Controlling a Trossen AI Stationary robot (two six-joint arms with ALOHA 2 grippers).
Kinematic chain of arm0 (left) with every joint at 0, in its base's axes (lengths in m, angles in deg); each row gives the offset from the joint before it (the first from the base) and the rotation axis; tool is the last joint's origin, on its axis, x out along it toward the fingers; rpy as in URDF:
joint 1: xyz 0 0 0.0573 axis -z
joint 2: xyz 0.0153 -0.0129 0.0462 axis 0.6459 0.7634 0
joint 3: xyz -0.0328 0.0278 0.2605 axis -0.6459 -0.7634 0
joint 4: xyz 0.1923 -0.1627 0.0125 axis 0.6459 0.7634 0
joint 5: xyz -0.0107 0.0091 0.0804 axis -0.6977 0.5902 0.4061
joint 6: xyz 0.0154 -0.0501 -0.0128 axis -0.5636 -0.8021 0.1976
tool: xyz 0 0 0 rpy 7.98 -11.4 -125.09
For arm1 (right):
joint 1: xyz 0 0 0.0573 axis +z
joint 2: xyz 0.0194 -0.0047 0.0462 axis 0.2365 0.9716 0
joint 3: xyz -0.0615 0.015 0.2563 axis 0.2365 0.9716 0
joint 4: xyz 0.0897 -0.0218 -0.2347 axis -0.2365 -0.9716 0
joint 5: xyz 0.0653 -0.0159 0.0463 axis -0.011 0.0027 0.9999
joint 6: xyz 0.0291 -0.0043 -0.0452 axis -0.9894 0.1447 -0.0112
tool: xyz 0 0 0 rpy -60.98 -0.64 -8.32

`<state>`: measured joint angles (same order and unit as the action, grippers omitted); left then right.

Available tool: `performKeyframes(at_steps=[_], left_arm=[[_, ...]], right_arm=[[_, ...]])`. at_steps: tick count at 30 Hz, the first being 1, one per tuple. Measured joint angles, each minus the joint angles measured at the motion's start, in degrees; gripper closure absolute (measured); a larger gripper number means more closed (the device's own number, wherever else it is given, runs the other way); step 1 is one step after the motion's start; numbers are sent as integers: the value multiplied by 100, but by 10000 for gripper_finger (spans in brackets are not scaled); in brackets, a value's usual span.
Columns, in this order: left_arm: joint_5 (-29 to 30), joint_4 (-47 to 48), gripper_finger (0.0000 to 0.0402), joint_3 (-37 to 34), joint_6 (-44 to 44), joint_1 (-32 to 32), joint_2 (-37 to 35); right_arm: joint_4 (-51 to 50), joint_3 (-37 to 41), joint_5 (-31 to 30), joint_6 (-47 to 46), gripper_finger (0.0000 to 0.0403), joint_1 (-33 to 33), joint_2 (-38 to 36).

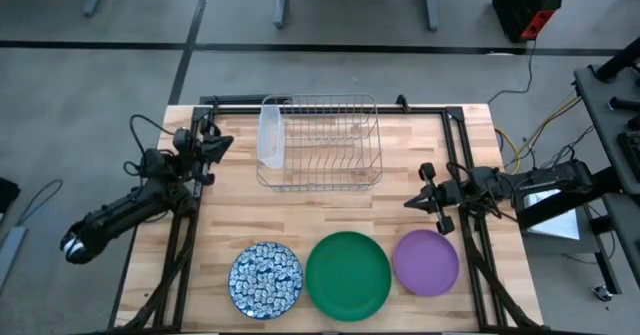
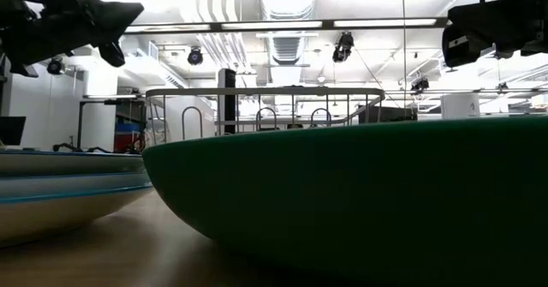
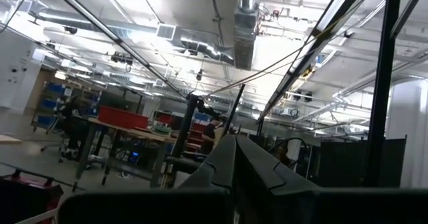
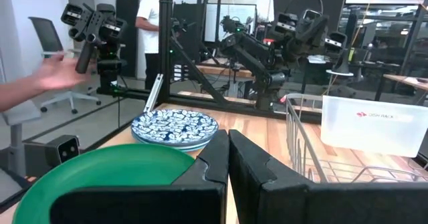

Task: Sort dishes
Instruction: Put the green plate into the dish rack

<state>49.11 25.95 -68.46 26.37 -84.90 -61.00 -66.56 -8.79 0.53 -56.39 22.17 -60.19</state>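
Flanking three plates (image 1: pixel 348 273), both hands shut.

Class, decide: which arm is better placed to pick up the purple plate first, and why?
Probably the right. The right gripper hovers nearer to the purple plate, while the left gripper sits across the table beside the wire rack.
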Motion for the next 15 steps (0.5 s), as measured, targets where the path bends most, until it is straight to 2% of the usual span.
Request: performKeyframes(at_steps=[15], left_arm=[[-2, 7, 401, 0, 0, -2, 154]], right_arm=[[35, 0, 0, -2, 403, 0, 0]])
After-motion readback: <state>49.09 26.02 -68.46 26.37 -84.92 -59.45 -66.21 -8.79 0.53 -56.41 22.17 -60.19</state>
